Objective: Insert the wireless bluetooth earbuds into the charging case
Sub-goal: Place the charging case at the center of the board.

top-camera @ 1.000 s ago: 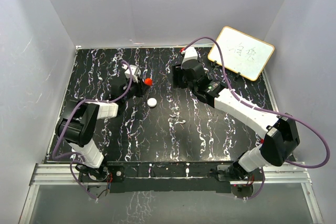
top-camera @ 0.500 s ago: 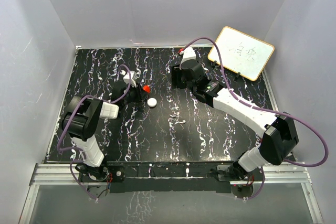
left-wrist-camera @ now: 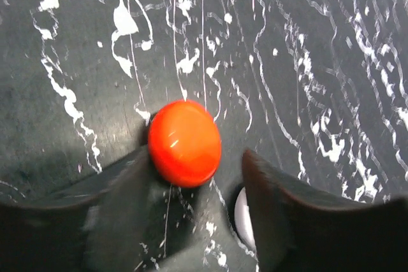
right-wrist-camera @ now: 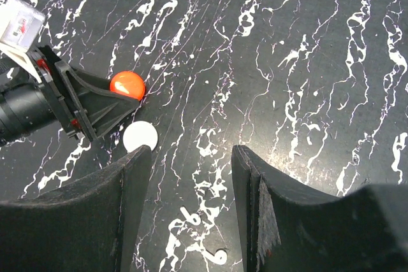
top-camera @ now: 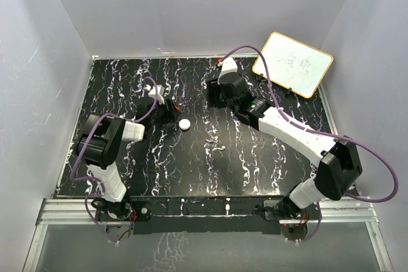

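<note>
The charging case (left-wrist-camera: 185, 143), a round bright red puck, lies on the black marbled table against the tip of my left gripper's left finger (left-wrist-camera: 124, 195). The right finger (left-wrist-camera: 280, 189) stands apart from it, so my left gripper (left-wrist-camera: 197, 179) is open around it. The puck also shows in the right wrist view (right-wrist-camera: 127, 85), at the left gripper's tips. In the top view the left gripper (top-camera: 171, 111) nearly hides it. My right gripper (right-wrist-camera: 191, 157) is open and empty above the table, right of the puck (top-camera: 215, 97). No red earbuds are in view.
A white round disc (top-camera: 184, 123) lies just near-side of the left gripper, partly under its right finger (left-wrist-camera: 241, 218). Two tiny white pieces (right-wrist-camera: 191, 214) lie below the right gripper. A whiteboard (top-camera: 293, 64) leans at the back right. Grey walls enclose the table.
The left gripper has come down and a little toward the near side with the red puck, which now rests on the table. The right arm has barely shifted.
</note>
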Action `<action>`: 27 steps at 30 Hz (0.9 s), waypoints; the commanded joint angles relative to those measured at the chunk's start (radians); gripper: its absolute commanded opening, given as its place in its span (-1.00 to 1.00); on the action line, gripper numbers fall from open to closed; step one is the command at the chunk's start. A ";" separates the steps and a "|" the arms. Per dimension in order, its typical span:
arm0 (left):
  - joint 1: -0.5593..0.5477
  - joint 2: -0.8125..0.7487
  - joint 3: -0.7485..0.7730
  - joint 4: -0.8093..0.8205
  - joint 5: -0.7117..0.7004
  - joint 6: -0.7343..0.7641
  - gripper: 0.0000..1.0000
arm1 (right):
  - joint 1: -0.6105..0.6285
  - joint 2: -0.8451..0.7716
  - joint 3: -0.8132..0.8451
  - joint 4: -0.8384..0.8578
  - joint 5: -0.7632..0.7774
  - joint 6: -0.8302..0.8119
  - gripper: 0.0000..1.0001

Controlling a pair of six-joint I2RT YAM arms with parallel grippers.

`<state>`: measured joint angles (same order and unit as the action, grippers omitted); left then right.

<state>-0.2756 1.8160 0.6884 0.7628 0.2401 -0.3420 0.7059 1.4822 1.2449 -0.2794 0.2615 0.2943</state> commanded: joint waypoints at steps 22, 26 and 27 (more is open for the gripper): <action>0.018 -0.476 -0.057 -0.289 -0.179 -0.147 0.97 | -0.003 0.204 -0.090 0.279 -0.280 -0.010 0.60; 0.020 -0.482 -0.069 -0.293 -0.137 -0.170 0.97 | -0.006 0.185 -0.129 0.323 -0.239 0.001 0.97; 0.021 -0.482 -0.082 -0.277 -0.118 -0.173 0.97 | -0.006 0.187 -0.126 0.320 -0.226 0.010 0.97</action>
<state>-0.2607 1.3575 0.6296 0.4652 0.0422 -0.4789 0.7055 1.7096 1.1221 -0.0769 0.0158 0.2920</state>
